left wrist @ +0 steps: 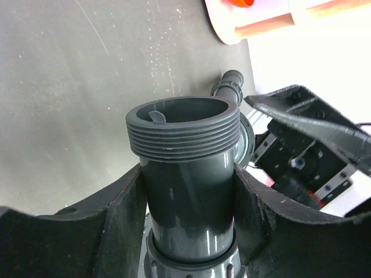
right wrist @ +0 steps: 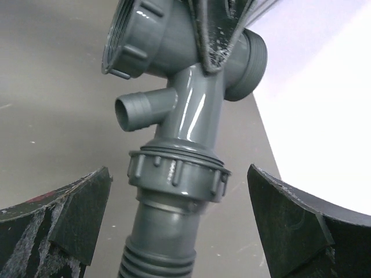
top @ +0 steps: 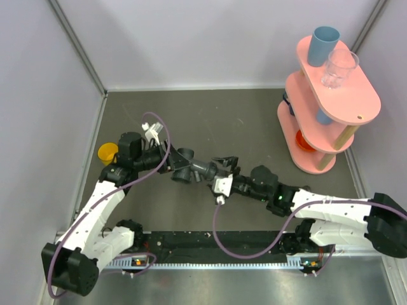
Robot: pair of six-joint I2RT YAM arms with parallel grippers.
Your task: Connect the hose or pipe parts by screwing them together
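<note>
A dark grey branch fitting (top: 184, 170) hangs above the table, and my left gripper (top: 166, 160) is shut on it. In the left wrist view its threaded open end (left wrist: 182, 130) rises between the fingers (left wrist: 124, 205), with the left gripper (left wrist: 188, 194) clamped on the smooth tube below. The ribbed hose (right wrist: 156, 260) runs up into a ridged collar nut (right wrist: 177, 174) sitting against the fitting (right wrist: 194, 98). My right gripper (right wrist: 191, 214) is open, its fingers (right wrist: 81, 205) wide on both sides of the collar and touching nothing. From above, the right gripper (top: 215, 173) hides the hose.
A pink tiered rack (top: 331, 108) stands at the back right, with a blue cup (top: 323, 44) and a clear glass (top: 340, 67) on top. A yellow cup (top: 108, 152) sits by the left wall. Thin purple cables (top: 254, 251) loop beside both arms.
</note>
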